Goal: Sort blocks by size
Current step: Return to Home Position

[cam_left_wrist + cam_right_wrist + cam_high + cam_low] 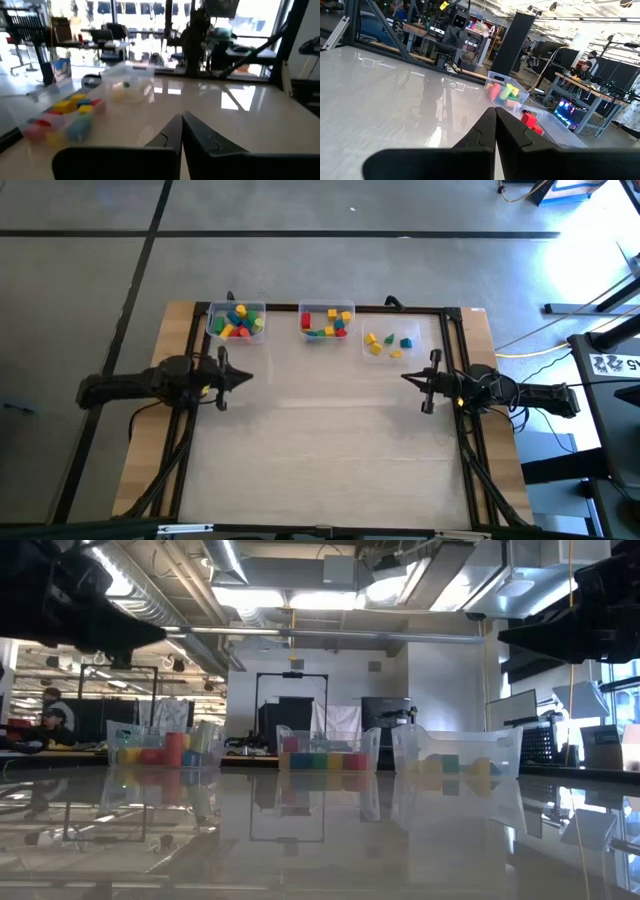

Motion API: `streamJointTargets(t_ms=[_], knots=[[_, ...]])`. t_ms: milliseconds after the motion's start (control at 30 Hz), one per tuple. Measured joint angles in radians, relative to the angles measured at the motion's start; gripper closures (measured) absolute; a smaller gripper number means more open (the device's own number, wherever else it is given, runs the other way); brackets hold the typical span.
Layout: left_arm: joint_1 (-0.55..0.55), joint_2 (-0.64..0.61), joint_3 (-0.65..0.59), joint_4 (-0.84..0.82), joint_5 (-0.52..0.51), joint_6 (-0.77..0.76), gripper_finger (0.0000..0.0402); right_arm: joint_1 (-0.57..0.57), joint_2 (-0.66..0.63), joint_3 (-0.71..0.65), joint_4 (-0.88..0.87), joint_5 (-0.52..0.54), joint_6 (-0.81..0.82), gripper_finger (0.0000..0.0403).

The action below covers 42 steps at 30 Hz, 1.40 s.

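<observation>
Left gripper (248,376) pressed together, right gripper (405,377) likewise, blocks (327,322) in bins (385,325), row running left-right.

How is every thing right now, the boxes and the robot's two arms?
Left bin: open-topped, holds many blocks.
Middle bin: open-topped, holds several blocks.
Right bin: open-topped, holds few blocks.
Left gripper: jaws shut, empty, at the table's left.
Right gripper: jaws shut, empty, at the table's right.

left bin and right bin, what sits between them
The middle bin, holding mixed-colour blocks, stands between the left bin and the right bin; the high view shows it.
</observation>
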Motion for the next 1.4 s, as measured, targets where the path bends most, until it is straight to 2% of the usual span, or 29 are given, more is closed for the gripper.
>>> streamJointTargets(t_ms=[133, 233, 567, 1400], knots=[[0.024, 0.000, -0.002, -0.023, 0.031, -0.019, 0.0396, 0.000, 0.000, 0.000, 0.000, 0.000, 0.000, 0.0393], [0.048, 0.000, -0.044, 0.090, 0.024, -0.029, 0.0396, 0.000, 0.000, 0.000, 0.000, 0.000, 0.000, 0.0393], [0.101, 0.006, -0.045, 0.095, 0.011, -0.020, 0.0396, 0.000, 0.000, 0.000, 0.000, 0.000, 0.000, 0.0393], [0.102, 0.007, -0.045, 0.094, 0.012, -0.002, 0.0396, 0.000, 0.000, 0.000, 0.000, 0.000, 0.000, 0.0393]])
